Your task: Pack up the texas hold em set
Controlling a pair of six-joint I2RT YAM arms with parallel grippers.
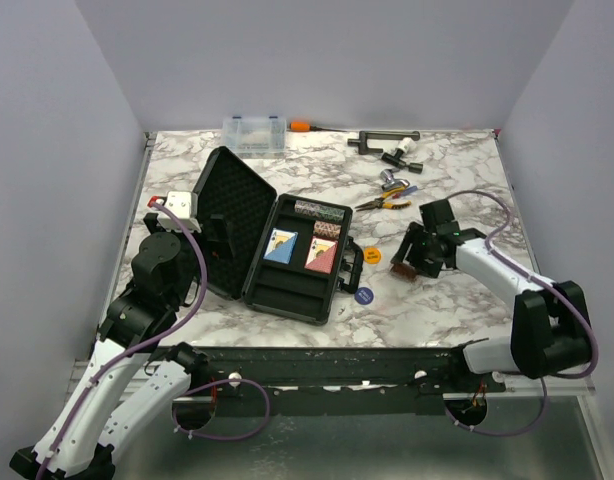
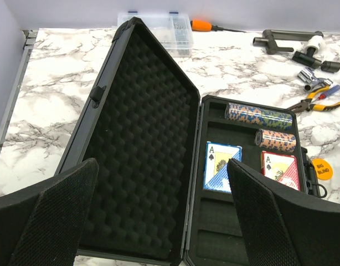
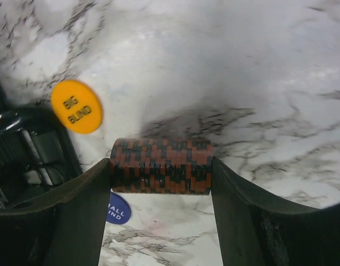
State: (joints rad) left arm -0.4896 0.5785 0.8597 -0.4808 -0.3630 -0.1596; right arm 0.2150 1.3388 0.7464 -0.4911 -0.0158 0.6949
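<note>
Pinching a chip roll [image 3: 160, 165] endwise is the right end effector [image 3: 160, 173]. The left end effector [image 2: 161, 166] stands spread, facing the open case [image 2: 139, 133].

I read chip roll [image 3: 160, 166] rust-and-black checked | orange disc [image 3: 76, 106], black lettering | blue disc [image 3: 118, 209], white lettering | case [image 2: 139, 166] black, dimpled foam | blue deck [image 2: 221, 166] | red deck [image 2: 281, 169] | table [image 2: 59, 72] grey-veined white marble

Left arm [image 1: 152, 275]: folded at the left side, elbow bent, wrist raised. Left gripper [image 2: 161, 188]: 2 padded fingers [image 2: 53, 216] spread wide apart. Right arm [image 1: 492, 265]: extended forward and inward, forearm low. Right gripper [image 1: 404, 266]: pointed downward, 2 fingers [image 3: 76, 205] pressed against both ends of a chip roll [image 3: 160, 166].
</note>
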